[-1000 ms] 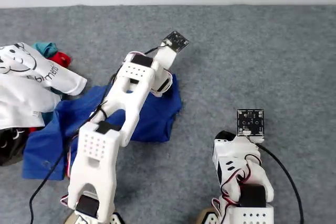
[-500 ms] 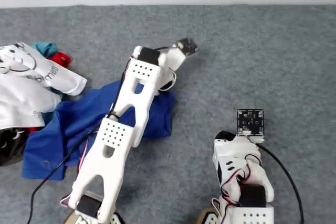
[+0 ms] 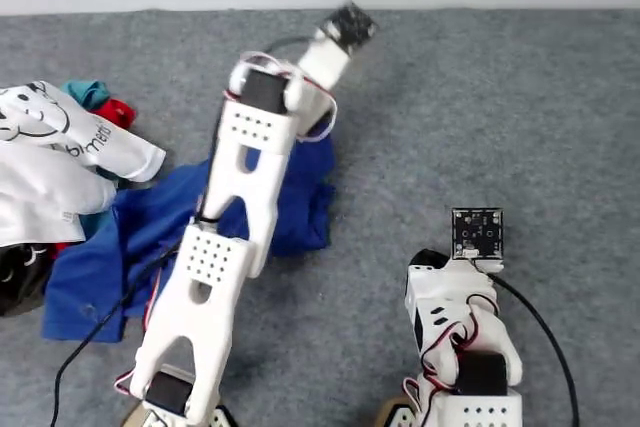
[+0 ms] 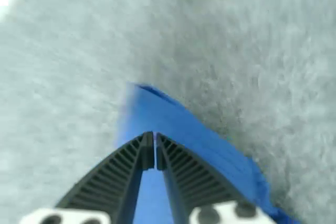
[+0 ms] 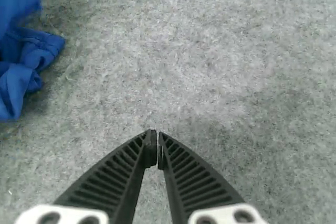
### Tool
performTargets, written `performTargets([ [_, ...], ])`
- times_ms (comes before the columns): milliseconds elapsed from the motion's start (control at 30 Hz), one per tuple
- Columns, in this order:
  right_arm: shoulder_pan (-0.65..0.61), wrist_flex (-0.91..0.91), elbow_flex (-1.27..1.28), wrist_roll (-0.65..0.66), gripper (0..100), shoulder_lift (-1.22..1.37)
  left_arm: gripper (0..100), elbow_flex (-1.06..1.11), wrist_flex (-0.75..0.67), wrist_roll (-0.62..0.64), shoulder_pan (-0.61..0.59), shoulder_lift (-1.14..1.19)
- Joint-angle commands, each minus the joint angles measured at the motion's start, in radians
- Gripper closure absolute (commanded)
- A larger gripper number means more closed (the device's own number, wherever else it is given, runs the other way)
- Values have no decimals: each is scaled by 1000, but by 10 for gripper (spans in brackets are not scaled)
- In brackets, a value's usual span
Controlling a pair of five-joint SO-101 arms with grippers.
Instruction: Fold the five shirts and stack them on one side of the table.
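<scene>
A blue shirt (image 3: 150, 237) lies crumpled across the grey table, left of centre. The left arm stretches over it toward the far edge, and my left gripper (image 4: 154, 150) is shut on a raised corner of the blue shirt (image 4: 173, 124). In the high view that corner (image 3: 310, 162) is lifted under the arm's wrist. A heap of other shirts sits at the left edge, with a white printed one (image 3: 50, 147) on top. My right gripper (image 5: 157, 150) is shut on nothing, low over bare carpet near the front right, with the blue shirt's edge (image 5: 21, 61) off to one side.
Teal (image 3: 88, 94) and red (image 3: 115, 112) shirts peek out behind the white one, and a black one (image 3: 15, 282) shows at the left edge. The grey table (image 3: 520, 107) is bare to the right. The right arm's base (image 3: 465, 347) sits at the front right.
The left arm has swung toward the far edge and risen, pulling the blue shirt's corner up and back with it. The shirt's right side has bunched inward. The right arm has not moved.
</scene>
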Motion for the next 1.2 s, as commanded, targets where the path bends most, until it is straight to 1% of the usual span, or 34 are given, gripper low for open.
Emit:
performTargets([
  [0, 7, 2, -98, -11, 991, 4, 987, -2, 25, 35, -35, -215],
  [133, 7, 2, -114, -11, 991, 5, 987, 163, 25, 40, -81, -419],
  [233, 5, 2, -110, -9, 991, 5, 987, 390, 25, 34, -92, -582],
  [300, -12, 2, -107, -9, 991, 5, 987, 559, 15, -11, -83, -661],
  [400, -47, 4, -87, -11, 991, 5, 985, 753, -74, -58, -61, -690],
  [467, -62, 1, -68, -11, 991, 4, 977, 828, -149, -55, -55, -684],
  [567, -58, -4, -49, -11, 991, 4, 892, 897, -255, -44, -46, -638],
  [667, -58, 1, -49, -11, 991, 4, 808, 898, -292, 37, -37, -559],
  [900, -61, 2, -48, -11, 991, 4, 793, 874, -361, 55, -38, -342],
  [1000, -61, 2, -48, -11, 991, 4, 793, 777, -358, 55, -41, -245],
  [1167, -62, 2, -48, -11, 991, 4, 793, 545, -270, 55, -37, -75],
])
